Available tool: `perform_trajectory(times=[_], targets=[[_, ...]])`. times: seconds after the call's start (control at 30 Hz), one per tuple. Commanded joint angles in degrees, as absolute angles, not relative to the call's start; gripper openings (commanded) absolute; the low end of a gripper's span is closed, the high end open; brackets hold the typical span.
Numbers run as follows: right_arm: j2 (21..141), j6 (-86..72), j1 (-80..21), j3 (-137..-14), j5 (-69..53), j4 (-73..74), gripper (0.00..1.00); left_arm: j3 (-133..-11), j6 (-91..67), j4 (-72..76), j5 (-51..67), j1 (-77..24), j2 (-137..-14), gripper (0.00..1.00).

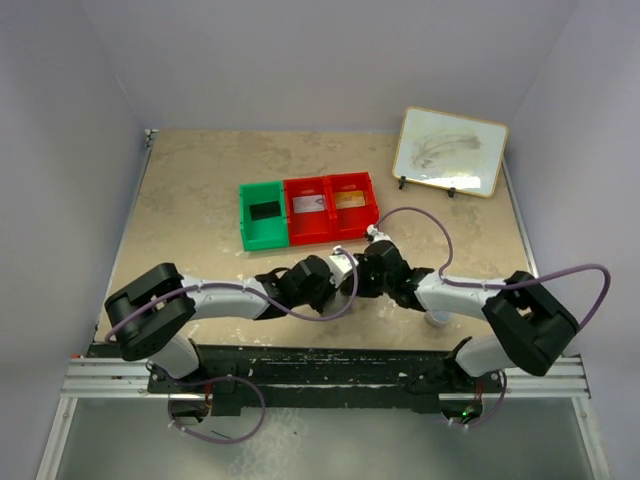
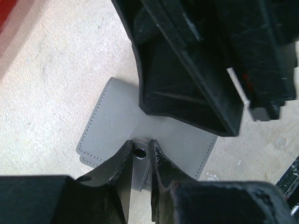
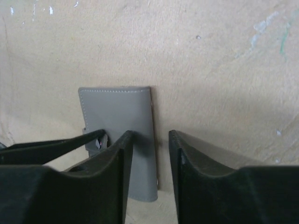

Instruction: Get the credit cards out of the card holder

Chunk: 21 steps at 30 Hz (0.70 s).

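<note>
Opening step: card holder (image 3: 117, 112) lies shut on the table (image 3: 219, 70), left gripper (image 2: 140, 151) clamped on its snap tab (image 2: 140, 175), right gripper (image 3: 152, 140) jaws apart astride its edge; next likely needs the tab pulled up to open it

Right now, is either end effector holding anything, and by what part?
The left end effector pinches the flat grey stitched card holder by its snap tab; the right end effector is open.

Card holder (image 3: 117, 116) dull grey w/ paler stitch line along edge. Tabletop (image 1: 200, 180) beige, speckled (few white flecks). Mid frame, top view: green bin (image 1: 245, 215), two red bins (image 1: 312, 231), gold card (image 1: 349, 199) in rightmost. Left claw (image 2: 140, 156) & right claw (image 3: 152, 140) black. Cables (image 1: 415, 209) purple.
</note>
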<state>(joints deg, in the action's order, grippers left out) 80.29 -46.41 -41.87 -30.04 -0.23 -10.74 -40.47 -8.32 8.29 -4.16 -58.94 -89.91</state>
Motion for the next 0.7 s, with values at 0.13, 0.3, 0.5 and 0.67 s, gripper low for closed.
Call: perform_trajectory(times=[0.13,0.3,0.5,0.67], targets=[[87.63,-45.54,-42.73,-30.65,5.52,-4.47,0.32,-35.01,-14.13,14.36,-7.82,-58.82,-83.16,0.0],[87.8,-46.25,-42.75,-30.37,6.33,-4.91,0.31,-29.8,-18.27,19.03,-9.84,-58.71,-78.81,0.0],[87.77,-43.71,-42.88,-30.35,2.94,-7.55,0.32,-25.89,-22.32,24.48,-10.78,-58.71,-77.58,0.0],[80.65,-41.15,-43.13,-28.73,-6.36,-13.72,0.41,-25.76,-22.38,24.0,-11.29,-58.71,-78.45,0.0]])
